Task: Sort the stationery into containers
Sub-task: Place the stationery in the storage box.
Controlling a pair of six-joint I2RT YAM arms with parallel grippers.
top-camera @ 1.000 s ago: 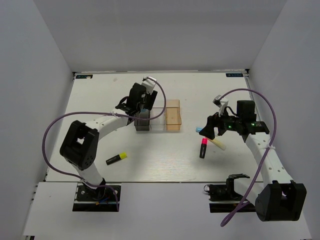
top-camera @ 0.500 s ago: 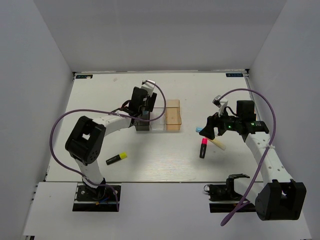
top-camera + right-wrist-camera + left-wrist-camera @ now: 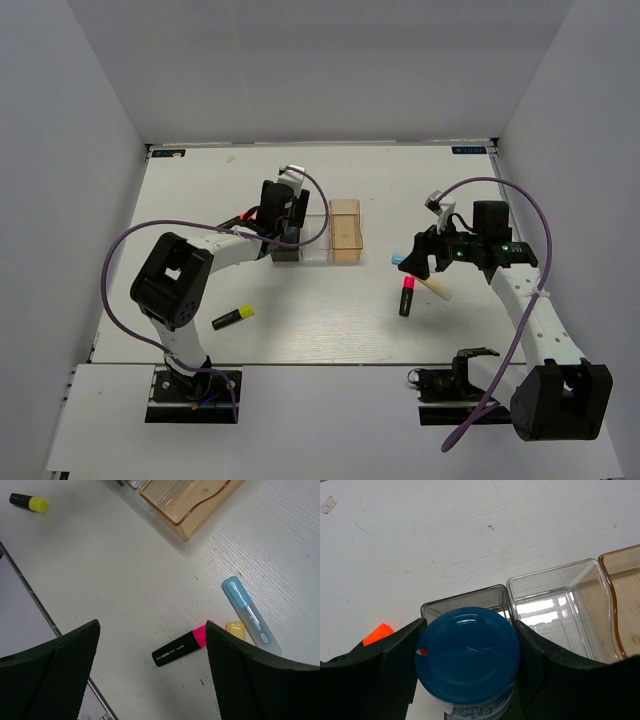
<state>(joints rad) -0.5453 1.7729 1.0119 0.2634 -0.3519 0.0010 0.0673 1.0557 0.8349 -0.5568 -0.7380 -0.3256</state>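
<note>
Grasping a glossy blue round roll (image 3: 467,657) in left gripper (image 3: 285,215) over dark smoky-grey plastic bin (image 3: 465,597) — right gripper (image 3: 151,625) released, above pink-tipped black highlighter (image 3: 179,645).

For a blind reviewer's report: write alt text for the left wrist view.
A blue round roll sits gripped between the left arm's black fingers, at the near end of a dark grey bin. A clear bin and the edge of an amber bin stand to its right on a white table.
</note>
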